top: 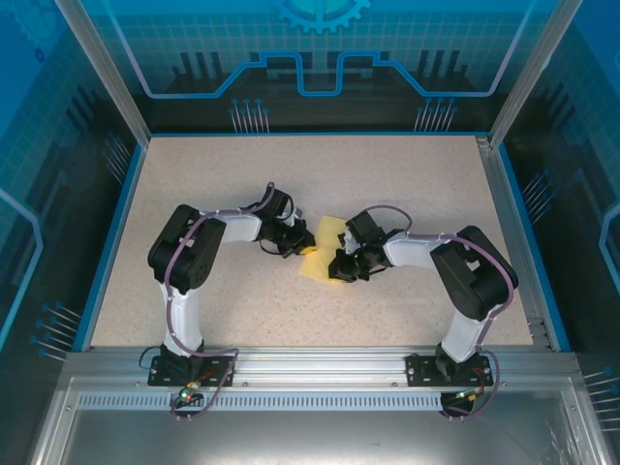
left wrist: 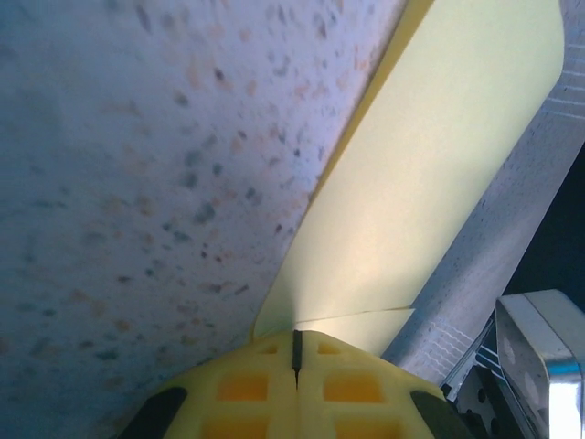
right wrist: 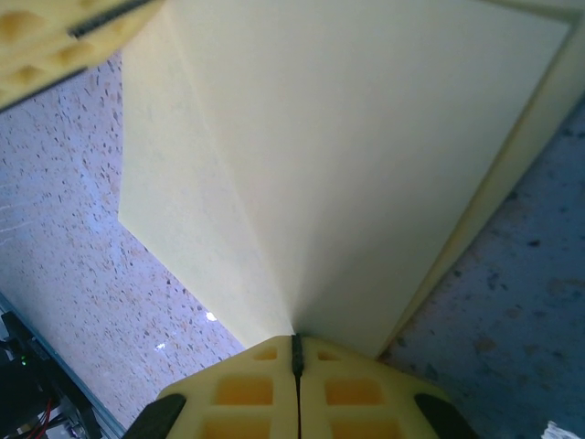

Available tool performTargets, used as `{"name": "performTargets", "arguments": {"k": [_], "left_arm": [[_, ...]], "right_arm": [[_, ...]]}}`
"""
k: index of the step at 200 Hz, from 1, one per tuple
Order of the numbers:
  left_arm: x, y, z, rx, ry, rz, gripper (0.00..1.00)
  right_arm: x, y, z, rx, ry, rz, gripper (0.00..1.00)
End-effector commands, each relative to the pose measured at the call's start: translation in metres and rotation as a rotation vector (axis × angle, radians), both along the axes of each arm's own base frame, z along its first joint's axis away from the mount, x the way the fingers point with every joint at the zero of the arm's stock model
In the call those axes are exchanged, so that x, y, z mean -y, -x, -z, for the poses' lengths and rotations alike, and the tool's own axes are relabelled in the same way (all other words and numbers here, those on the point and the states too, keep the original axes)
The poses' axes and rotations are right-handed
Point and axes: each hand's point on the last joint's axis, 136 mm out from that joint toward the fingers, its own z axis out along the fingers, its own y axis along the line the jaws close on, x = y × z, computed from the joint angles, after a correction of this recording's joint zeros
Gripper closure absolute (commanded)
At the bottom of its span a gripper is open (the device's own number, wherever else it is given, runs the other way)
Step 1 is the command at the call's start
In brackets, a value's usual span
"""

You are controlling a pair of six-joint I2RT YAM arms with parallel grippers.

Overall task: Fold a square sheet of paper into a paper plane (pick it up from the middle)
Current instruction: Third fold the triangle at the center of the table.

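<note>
Between the two fingertips sits the paper (top: pixel 329 231), low over the table (top: pixel 407 184); whether it touches the top, cannot tell. Left gripper (left wrist: pixel 297 352) is clamped on one edge with no gap at its seam; right gripper (right wrist: pixel 297 352) is clamped on the opposite edge, seam likewise tight. Handling, judged: near weightless, limp, bows between the two holds, takes a crease for good, likely tears if the arms pull apart. Best hold looks like a shallow bite at an edge or on a fold line, where the doubled layers are stiffer. From the right wrist, a crease fans away from the tips across the sheet, a second layer peeks out along the right-hand edge, and the left arm's fingers (right wrist: pixel 37 64) pinch the far corner. From the left wrist, a small flap lies just ahead of the tips, with a darker under-layer along the left-hand side. The top view gives only layout: both grippers meet over the paper, much of it shows between them, and no folds are legible.
</note>
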Motion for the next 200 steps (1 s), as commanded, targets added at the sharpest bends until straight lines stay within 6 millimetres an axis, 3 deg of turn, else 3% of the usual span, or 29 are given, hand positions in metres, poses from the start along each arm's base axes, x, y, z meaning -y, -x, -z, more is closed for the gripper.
{"name": "performTargets", "arguments": {"k": [1,61,95,128,166,200], "left_arm": [[-0.030,-0.017,0.017,0.006,-0.097,-0.064,0.95],[-0.030,-0.023,-0.003,0.041,-0.092,-0.047,0.95],[-0.030,-0.020,-0.029,0.097,-0.058,-0.055,0.93],[-0.016,-0.010,-0.047,0.136,0.001,-0.004,0.91],[0.012,0.008,-0.042,0.120,0.038,0.114,0.92],[0.016,0.007,-0.020,0.083,0.017,0.114,0.92]], "right_arm": [[0.015,0.020,0.018,-0.104,0.075,-0.013,0.94],[0.015,0.022,0.019,-0.108,0.074,-0.033,0.93],[0.010,0.011,0.009,-0.077,0.065,-0.044,0.93],[0.009,0.009,0.008,-0.073,0.067,-0.049,0.93],[0.007,0.004,0.003,-0.056,0.056,-0.045,0.92],[-0.001,-0.002,-0.009,-0.029,0.011,-0.046,0.92]]}}
